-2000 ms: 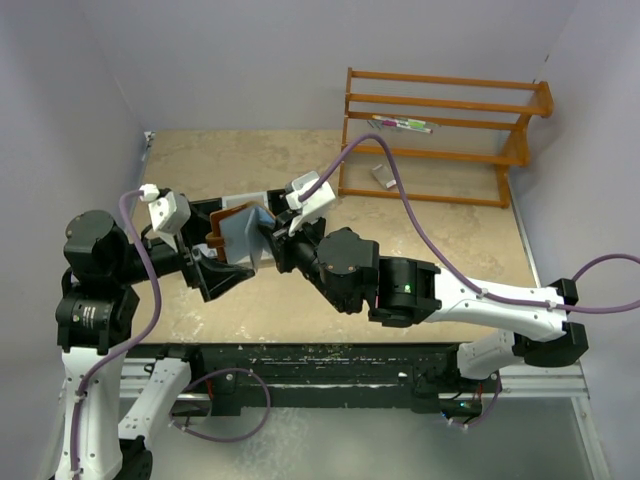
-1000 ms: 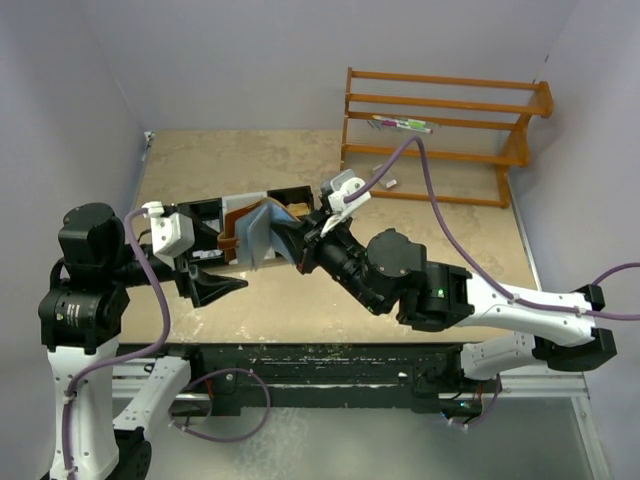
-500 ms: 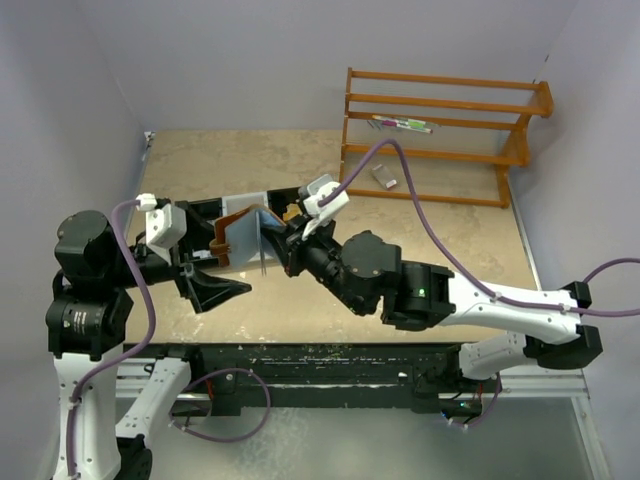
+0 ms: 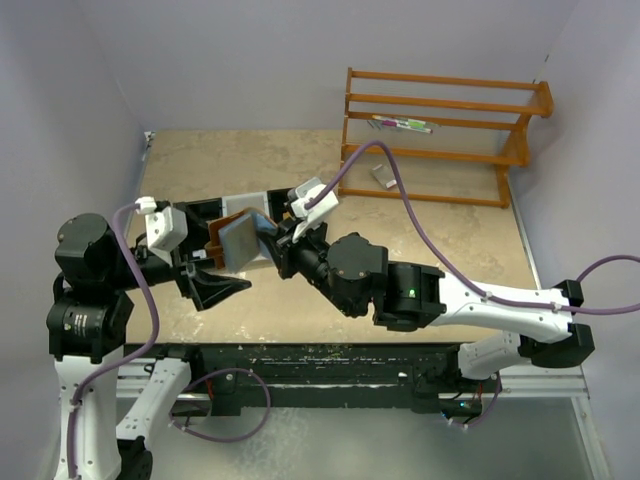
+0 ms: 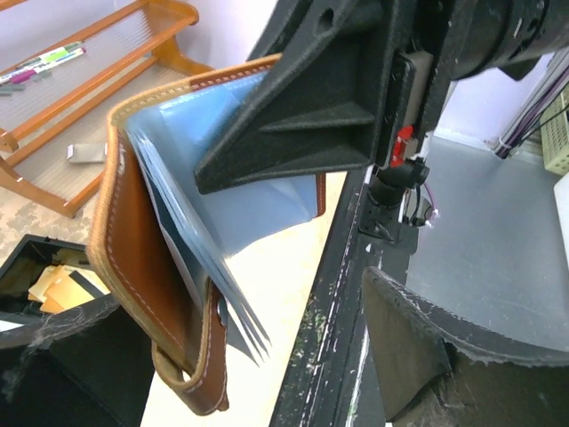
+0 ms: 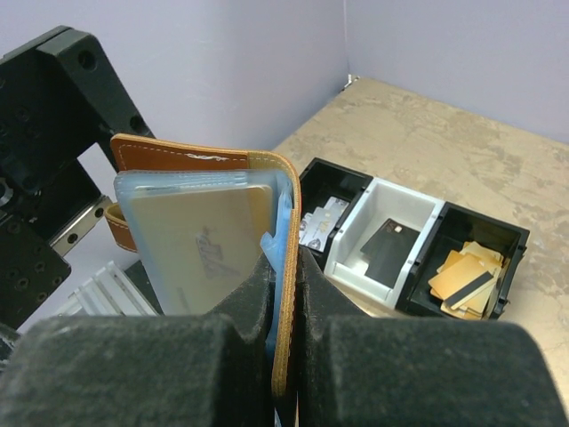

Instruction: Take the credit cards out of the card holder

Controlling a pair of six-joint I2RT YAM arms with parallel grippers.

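The right fingers (image 6: 236,307) pinch the card holder (image 6: 178,153) aloft; the spread left fingers (image 5: 418,342) should next grip the credit cards (image 6: 200,245).

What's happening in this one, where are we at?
The right pincer is shut on the edge of the brown card holder, holding it open and raised off the table. A pale credit card sits in its sleeves, so nothing looks pulled out yet. The left pincer is open right next to the holder and grips nothing. A three-compartment tray with other cards lies on the table behind.
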